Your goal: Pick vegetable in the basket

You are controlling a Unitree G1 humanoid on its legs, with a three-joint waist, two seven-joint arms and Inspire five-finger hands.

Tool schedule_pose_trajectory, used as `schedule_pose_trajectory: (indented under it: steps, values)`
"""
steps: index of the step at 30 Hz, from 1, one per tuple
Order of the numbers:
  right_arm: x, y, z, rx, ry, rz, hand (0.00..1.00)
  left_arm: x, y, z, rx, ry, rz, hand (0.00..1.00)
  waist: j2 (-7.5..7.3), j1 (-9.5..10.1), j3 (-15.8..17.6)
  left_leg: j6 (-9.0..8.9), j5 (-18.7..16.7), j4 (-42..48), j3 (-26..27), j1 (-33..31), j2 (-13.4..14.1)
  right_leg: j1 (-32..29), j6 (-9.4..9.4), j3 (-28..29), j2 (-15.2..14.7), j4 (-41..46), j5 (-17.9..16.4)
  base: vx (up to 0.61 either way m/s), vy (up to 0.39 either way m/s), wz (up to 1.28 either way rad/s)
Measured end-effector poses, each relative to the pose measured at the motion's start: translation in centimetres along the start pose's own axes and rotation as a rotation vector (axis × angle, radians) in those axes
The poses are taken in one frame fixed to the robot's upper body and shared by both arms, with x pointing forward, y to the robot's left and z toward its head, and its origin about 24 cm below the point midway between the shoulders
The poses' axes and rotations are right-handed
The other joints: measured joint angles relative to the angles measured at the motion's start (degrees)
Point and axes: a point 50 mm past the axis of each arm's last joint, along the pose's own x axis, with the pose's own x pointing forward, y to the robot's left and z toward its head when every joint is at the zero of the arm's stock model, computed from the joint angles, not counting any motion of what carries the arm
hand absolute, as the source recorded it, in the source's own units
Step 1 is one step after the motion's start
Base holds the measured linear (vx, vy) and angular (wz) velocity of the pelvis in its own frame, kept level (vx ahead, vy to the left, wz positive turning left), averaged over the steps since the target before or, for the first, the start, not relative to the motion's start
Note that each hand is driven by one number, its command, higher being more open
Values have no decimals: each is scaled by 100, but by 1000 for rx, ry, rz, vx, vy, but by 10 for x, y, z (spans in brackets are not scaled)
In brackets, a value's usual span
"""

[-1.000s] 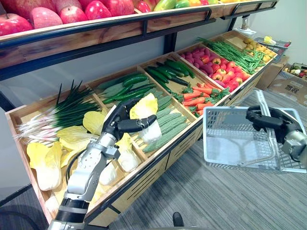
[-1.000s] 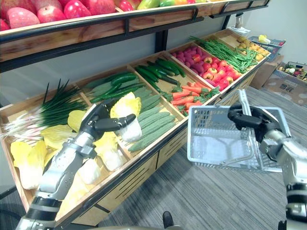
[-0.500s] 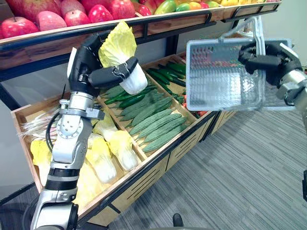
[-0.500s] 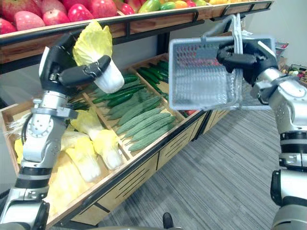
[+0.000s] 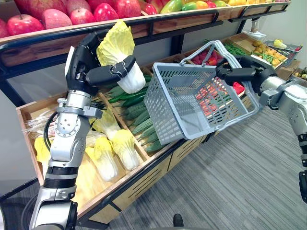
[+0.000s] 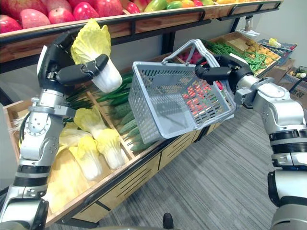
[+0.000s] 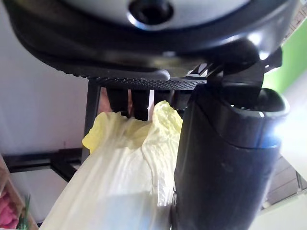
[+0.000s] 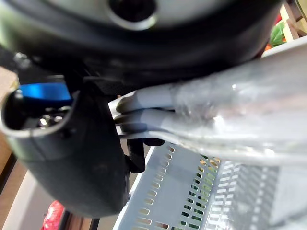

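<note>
Head eyes look down on stand [image 5: 144, 182] and basket [image 5: 167, 98]; wrist cameras peer close-up.

A tiered wooden produce stand [image 5: 140, 184] lines a pale grey wall [image 5: 9, 158], on grey striped carpet [image 5: 240, 187].

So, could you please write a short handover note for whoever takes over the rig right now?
The left hand is shut on the cabbage and holds it raised in front of the upper shelf.
The right hand is shut on the handles of the grey basket, which hangs tilted over the vegetable bins, to the right of the cabbage.
Done: the cabbage is out of its bin and lifted.
Left: the cabbage is apart from the basket, which looks empty. Bring the two together and let the cabbage go inside.
</note>
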Motion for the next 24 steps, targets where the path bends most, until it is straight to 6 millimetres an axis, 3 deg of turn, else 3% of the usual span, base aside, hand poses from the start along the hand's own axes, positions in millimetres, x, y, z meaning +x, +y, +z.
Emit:
schedule_pose_trajectory:
  steps: [10, 16, 24]
  values:
    - [9, 13, 1, 34, -16, 58, 0, 3, -6, 1, -3, -7, -47, 0, 10, 49, -4, -3, 10, 116, -50, -98, -5, -12, -61, -92, -29, -14, -20, -44, 18, 3]
    - [12, 18, -7, 35, 40, 72, 0, 3, -31, 9, 21, -52, -179, 0, 117, 53, -59, -8, 12, 90, -51, -114, 5, -35, -53, -119, -18, 12, -2, 28, 31, 1]
    - [12, 27, -14, 28, 62, 125, 0, -3, -73, 35, 302, -267, -348, 0, 218, 47, -94, -6, 13, 106, -47, -120, -6, -28, -43, -125, -31, 11, 4, -6, 29, 0]
